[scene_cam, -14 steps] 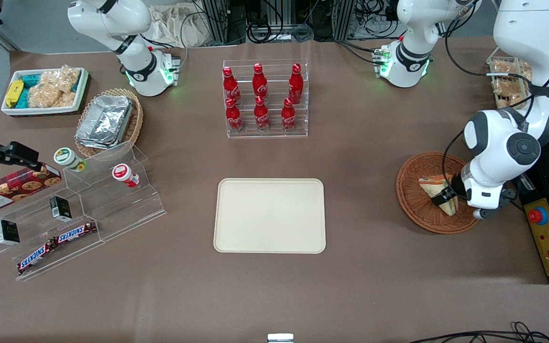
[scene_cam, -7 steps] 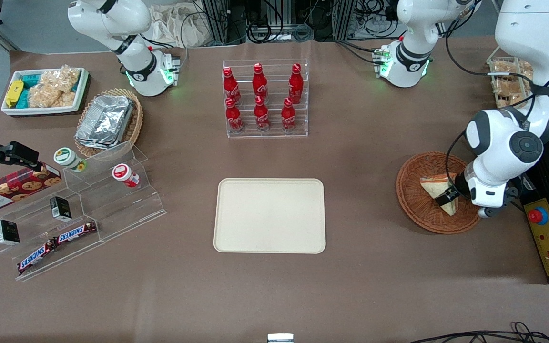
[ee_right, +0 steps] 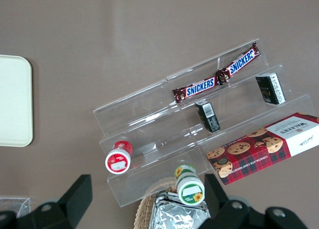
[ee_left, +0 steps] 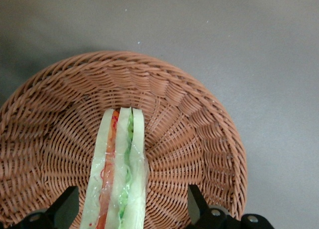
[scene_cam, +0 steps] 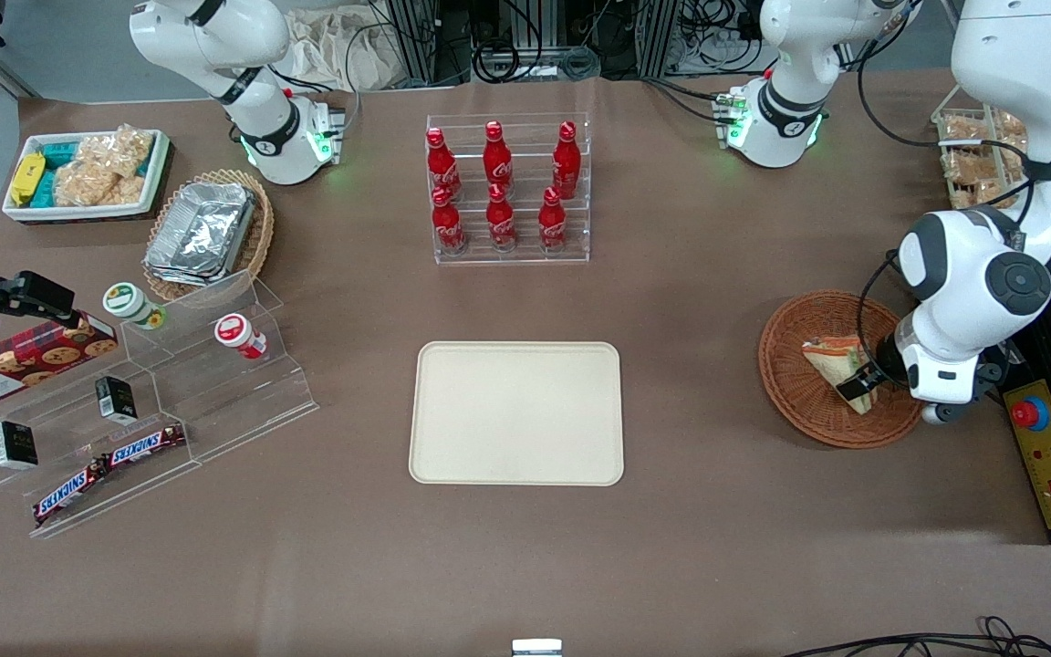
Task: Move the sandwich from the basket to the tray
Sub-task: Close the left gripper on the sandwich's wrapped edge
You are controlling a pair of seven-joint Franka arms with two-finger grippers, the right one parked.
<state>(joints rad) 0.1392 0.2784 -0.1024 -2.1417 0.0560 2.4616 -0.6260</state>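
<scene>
We see the sandwich [ee_left: 118,174] lying in the basket [ee_left: 199,129], our gripper [ee_left: 130,209] spread wide astride it, gripping nothing; the tray [scene_cam: 516,412] holds nothing.

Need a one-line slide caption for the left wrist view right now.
Open claw straddles the sandwich, standing on edge in the wicker basket, fingers apart from the bread.

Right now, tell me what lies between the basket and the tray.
Only bare brown table, seen in the front view, separates the basket from the tray. The gripper straddles the sandwich, fingers open.
</scene>
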